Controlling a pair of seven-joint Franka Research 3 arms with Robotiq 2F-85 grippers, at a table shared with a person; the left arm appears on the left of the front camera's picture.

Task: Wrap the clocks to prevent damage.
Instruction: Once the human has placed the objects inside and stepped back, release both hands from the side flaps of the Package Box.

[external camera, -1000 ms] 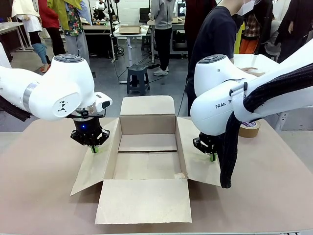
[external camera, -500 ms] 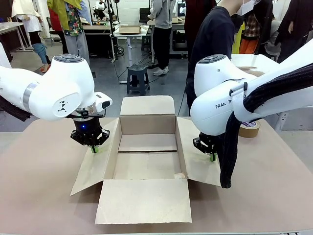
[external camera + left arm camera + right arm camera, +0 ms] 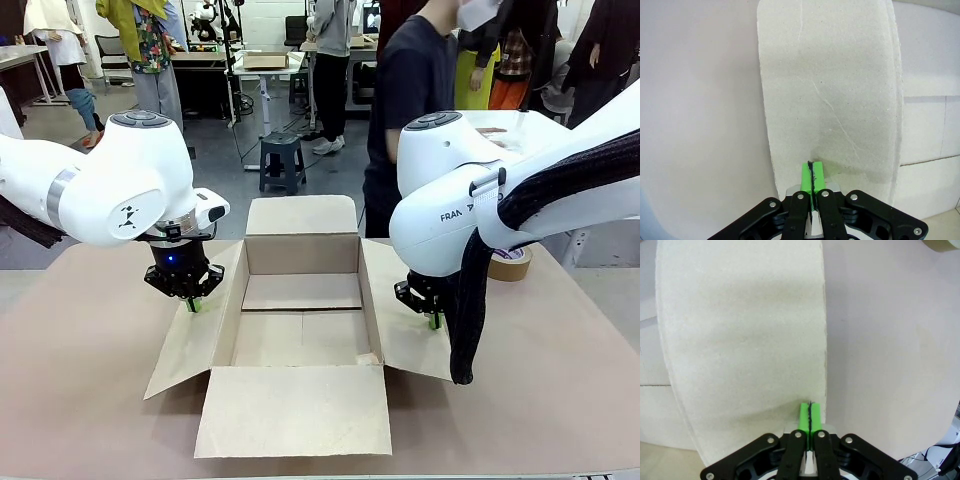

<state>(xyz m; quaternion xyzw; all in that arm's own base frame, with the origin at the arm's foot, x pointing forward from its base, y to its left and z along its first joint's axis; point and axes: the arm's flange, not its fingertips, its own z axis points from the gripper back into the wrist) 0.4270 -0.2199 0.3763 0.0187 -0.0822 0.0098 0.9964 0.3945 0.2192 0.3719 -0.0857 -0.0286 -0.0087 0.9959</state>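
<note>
**Both grippers closed, tips down on the side flaps of the open box**

I see an open brown cardboard box (image 3: 300, 255) at the middle of the brown tabletop (image 3: 80, 380), its four flaps spread outward and its near flap reaching toward the tabletop's near edge. Inside I can make out only the bare cardboard bottom.

The left gripper (image 3: 194, 303) points straight down over the box's left flap (image 3: 195, 340). In the left wrist view its green pads (image 3: 806, 177) are pressed together with nothing between them, and their tips appear to touch the flap near its outer edge.

The right gripper (image 3: 434, 320) mirrors this on the right flap (image 3: 395, 320). Its green pads (image 3: 804, 417) are also closed on nothing, with the tips at the flap's outer edge.

A roll of brown packing tape (image 3: 512, 264) lies near the tabletop's far right corner. A person in a dark top (image 3: 410, 100) stands at the far edge.
</note>
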